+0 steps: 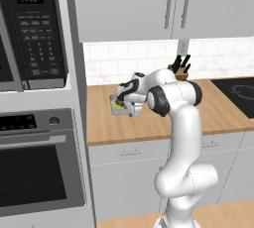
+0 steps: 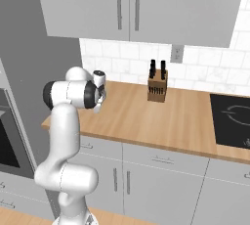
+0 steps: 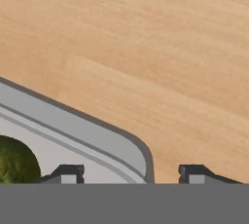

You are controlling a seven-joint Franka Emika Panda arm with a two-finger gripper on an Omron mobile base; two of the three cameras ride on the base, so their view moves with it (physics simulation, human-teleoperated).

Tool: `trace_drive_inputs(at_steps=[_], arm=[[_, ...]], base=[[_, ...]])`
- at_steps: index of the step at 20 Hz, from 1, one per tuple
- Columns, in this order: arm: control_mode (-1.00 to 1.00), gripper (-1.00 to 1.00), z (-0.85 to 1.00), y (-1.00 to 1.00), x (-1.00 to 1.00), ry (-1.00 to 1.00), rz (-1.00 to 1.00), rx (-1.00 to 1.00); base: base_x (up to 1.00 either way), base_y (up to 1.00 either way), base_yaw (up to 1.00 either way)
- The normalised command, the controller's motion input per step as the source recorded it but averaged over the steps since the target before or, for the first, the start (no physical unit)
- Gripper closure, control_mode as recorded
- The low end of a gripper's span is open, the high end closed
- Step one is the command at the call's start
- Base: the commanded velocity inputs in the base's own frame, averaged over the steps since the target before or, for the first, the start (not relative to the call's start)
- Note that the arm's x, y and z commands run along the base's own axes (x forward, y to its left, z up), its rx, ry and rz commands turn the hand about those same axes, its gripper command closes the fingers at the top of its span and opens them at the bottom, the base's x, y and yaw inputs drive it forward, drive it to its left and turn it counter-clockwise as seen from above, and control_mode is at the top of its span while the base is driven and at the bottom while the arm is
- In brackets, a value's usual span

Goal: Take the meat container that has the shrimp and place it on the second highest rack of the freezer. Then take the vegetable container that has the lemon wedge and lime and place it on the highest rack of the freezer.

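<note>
I see a warm light-brown wood grain on the table [image 3: 146,47]. The vegetable container [image 3: 73,130] on it is pale grey with a darker grey rim, and the lime [image 3: 17,162] inside it is mottled dark green. Beside the lime, the lemon wedge [image 1: 117,105] reads yellow-green. At the back of the table, the knife block [image 2: 157,89] is brown with black handles against white tiles [image 2: 127,62].

No text can be read with any certainty. The microwave [image 1: 37,28] at far left carries a lit display and keypad labels, all too blurred to make out.
</note>
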Motion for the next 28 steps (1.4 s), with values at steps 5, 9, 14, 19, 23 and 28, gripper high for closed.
trace_drive_inputs(at_steps=[5, 9, 14, 19, 23, 28], arm=[[-1.0, 1.0, -0.62, 0.0, -0.16, 0.0, 0.0, -0.01], [-1.0, 1.0, -0.19, -0.01, -0.18, 0.0, 0.08, 0.01], [-1.0, 1.0, 0.0, -0.16, -0.32, -0.02, 0.12, 0.09], [-1.0, 1.0, 0.25, -0.35, -0.44, -0.07, 0.2, 0.11], [-1.0, 1.0, 0.94, -0.18, -0.41, -0.14, 0.34, 0.01], [-1.0, 1.0, 1.0, -0.16, -0.93, -0.31, 0.46, -0.14]], base=[[0.0, 0.0, 0.0], [0.0, 0.0, 0.0], [0.0, 0.0, 0.0], [0.0, 0.0, 0.0], [0.0, 0.0, 0.0], [0.0, 0.0, 0.0]])
